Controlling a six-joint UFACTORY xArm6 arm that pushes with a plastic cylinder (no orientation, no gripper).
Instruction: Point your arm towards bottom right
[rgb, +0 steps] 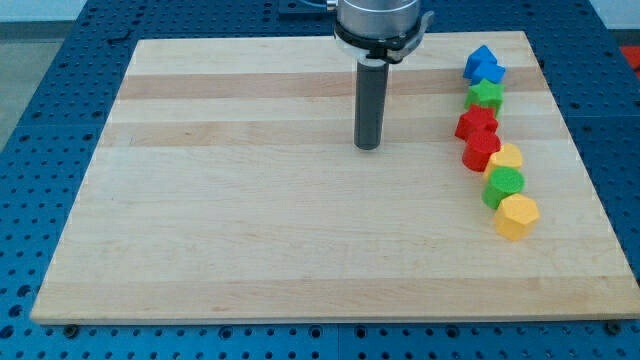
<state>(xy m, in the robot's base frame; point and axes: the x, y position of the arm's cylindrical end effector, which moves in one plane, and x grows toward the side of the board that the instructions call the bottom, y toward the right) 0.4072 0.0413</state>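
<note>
My tip (368, 147) rests on the wooden board (250, 220), a little above the board's middle, at the end of the dark rod that hangs from the arm at the view's top. All blocks lie in a chain down the view's right side, well to the right of my tip. From top to bottom they are a blue block (483, 64), a second blue block, a green block (486, 95), a red block (476, 124), a second red block (482, 151), a yellow block (507, 157), a second green block (504, 186) and a yellow hexagon-like block (517, 216).
The board lies on a blue perforated table (40, 160) that shows around all its edges. The arm's round metal flange (380, 22) hangs over the board's top edge.
</note>
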